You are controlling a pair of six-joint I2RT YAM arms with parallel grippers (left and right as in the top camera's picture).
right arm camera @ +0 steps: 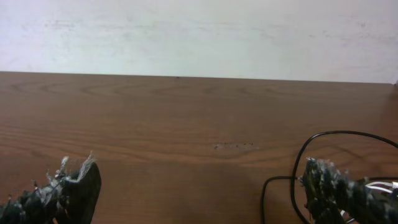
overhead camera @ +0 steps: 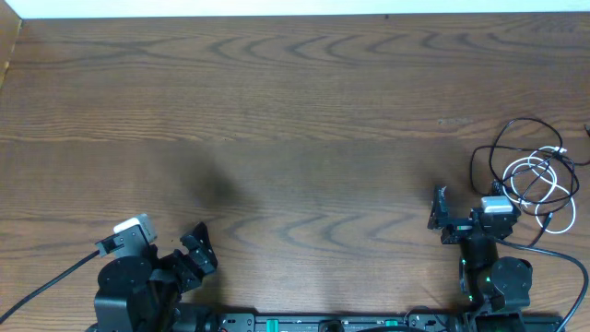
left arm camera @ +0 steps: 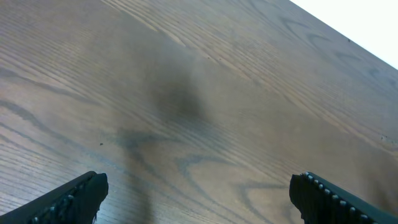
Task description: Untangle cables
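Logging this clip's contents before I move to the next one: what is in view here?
table: one, brown wood grain, fills the overhead view
black cable: one, black, looped near the table's right edge, overlapping the white one
white cable: one, white, coiled within the black loops at the right edge
wall: one, off-white, beyond the table's far edge
left gripper: one, black, near edge at left, jaws wide apart, over bare wood
right gripper: one, black, near edge at right, jaws apart, just left of the cables
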